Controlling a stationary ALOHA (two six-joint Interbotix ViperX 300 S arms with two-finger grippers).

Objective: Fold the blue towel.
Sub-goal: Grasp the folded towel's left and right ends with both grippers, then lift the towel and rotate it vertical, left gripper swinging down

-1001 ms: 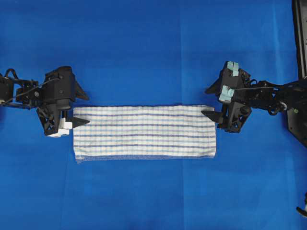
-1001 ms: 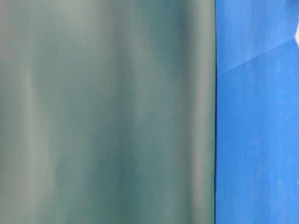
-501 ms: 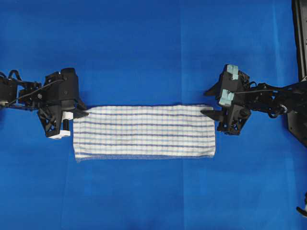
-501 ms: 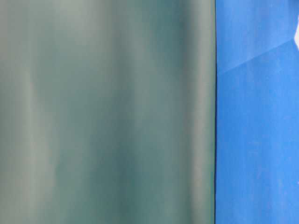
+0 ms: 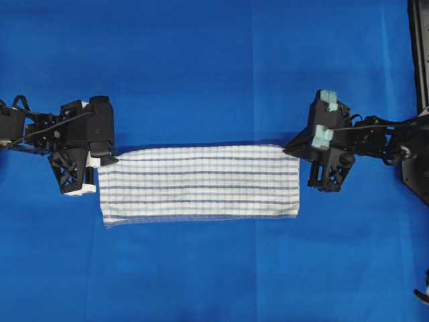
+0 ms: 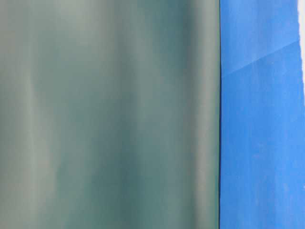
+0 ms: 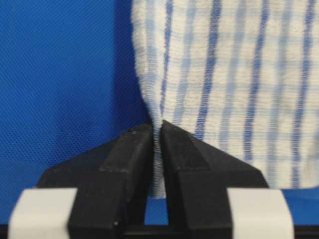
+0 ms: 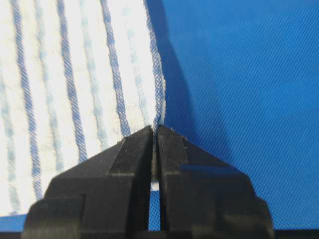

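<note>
Both grippers have closed since a second ago. Left gripper now pinches the blue-striped white towel at its far-left corner, right gripper clamps the far-right corner. Towel lies as a long folded strip mid-sheet on the blue sheet. Table-level view mostly blocked by a blurred grey-green surface.

Blurred grey-green screen (table-level view)
</note>
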